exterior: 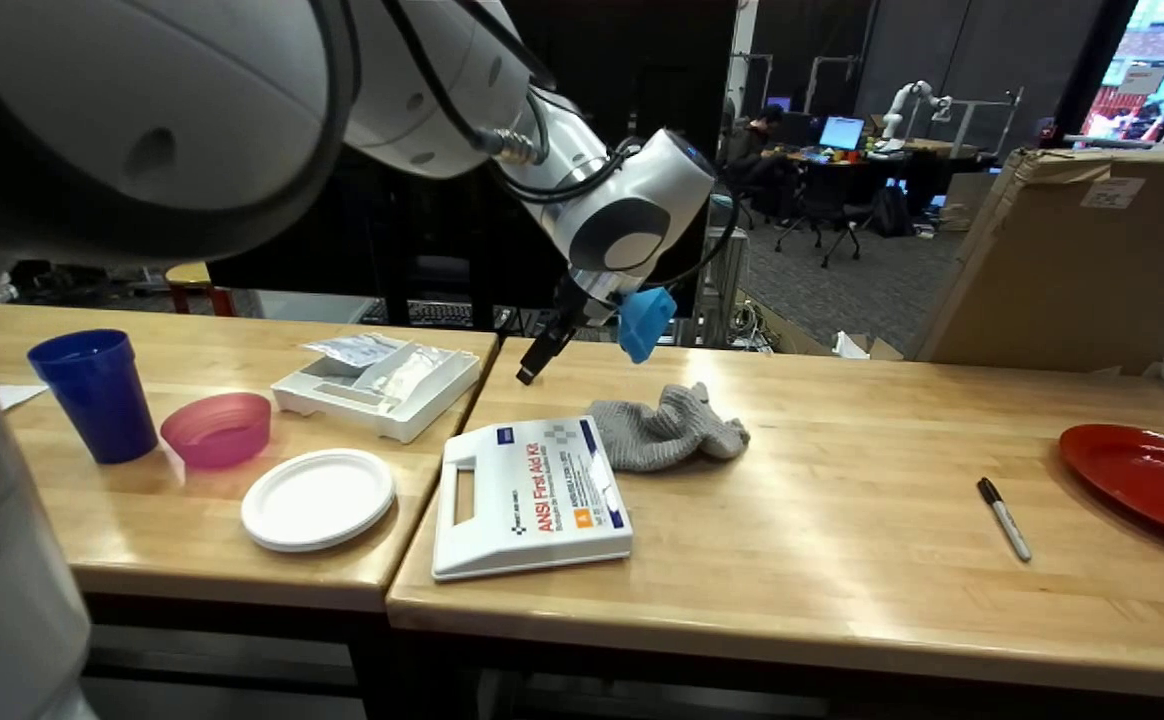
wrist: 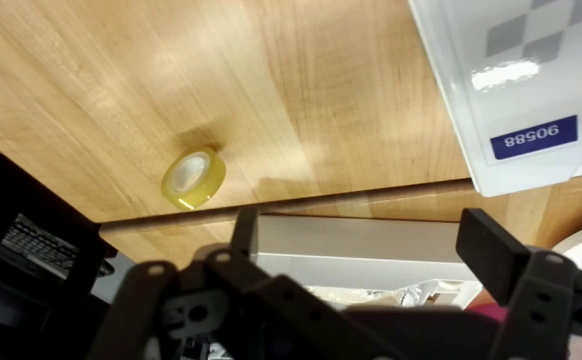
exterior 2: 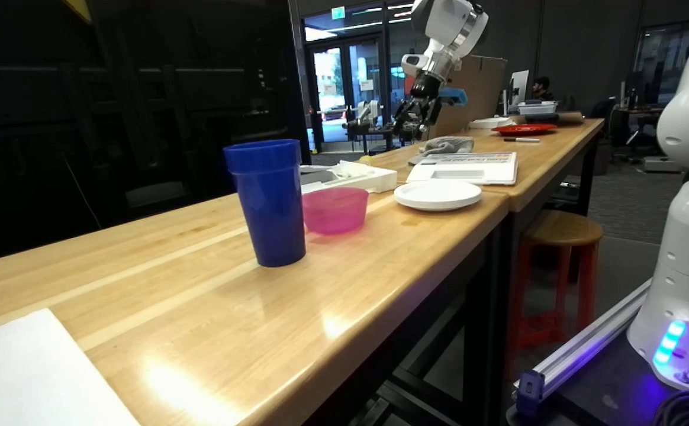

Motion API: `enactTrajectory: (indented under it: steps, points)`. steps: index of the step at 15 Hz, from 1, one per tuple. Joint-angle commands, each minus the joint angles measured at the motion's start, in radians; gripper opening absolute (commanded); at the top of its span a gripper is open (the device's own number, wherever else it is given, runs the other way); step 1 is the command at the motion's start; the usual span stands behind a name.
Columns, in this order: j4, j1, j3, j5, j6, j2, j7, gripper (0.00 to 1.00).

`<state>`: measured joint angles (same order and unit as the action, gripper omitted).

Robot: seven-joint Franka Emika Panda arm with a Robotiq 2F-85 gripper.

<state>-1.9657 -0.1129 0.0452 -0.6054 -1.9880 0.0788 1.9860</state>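
Observation:
My gripper (wrist: 366, 242) is open and empty. It hangs above the table, apart from everything, also in both exterior views (exterior: 529, 375) (exterior 2: 411, 127). Below its fingers in the wrist view is a white open tray (wrist: 361, 237) with plastic packets, also in an exterior view (exterior: 417, 425). A yellow tape roll (wrist: 213, 177) lies left of the fingers near the seam between the tables. A white first aid kit (wrist: 526, 100) lies at the upper right in the wrist view, also in both exterior views (exterior: 532, 495) (exterior 2: 466, 170). A grey knit cloth (exterior: 662, 435) lies beside the kit.
A blue cup (exterior: 97, 395), pink bowl (exterior: 217, 430) and white plates (exterior: 317, 500) stand on the left table. A marker (exterior: 1004, 518) and red plate (exterior: 1142, 480) lie at right. A cardboard box (exterior: 1072, 270) and dark monitors (exterior: 342, 220) stand behind.

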Motion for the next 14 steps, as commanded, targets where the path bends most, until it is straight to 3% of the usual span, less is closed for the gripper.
enactTrajectory:
  steps: [1, 7, 10, 13, 14]
  points:
    - [-0.093, 0.023, 0.005, 0.129, -0.079, -0.099, -0.218, 1.0]
    - [-0.254, 0.041, -0.003, 0.401, -0.25, -0.188, -0.585, 1.0]
    - [-0.318, 0.043, -0.007, 0.574, -0.252, -0.229, -0.812, 1.0]
    - [-0.352, 0.046, -0.019, 0.737, -0.176, -0.273, -1.048, 1.0]
    - [-0.306, 0.059, 0.007, 0.666, -0.212, -0.205, -0.928, 1.0]
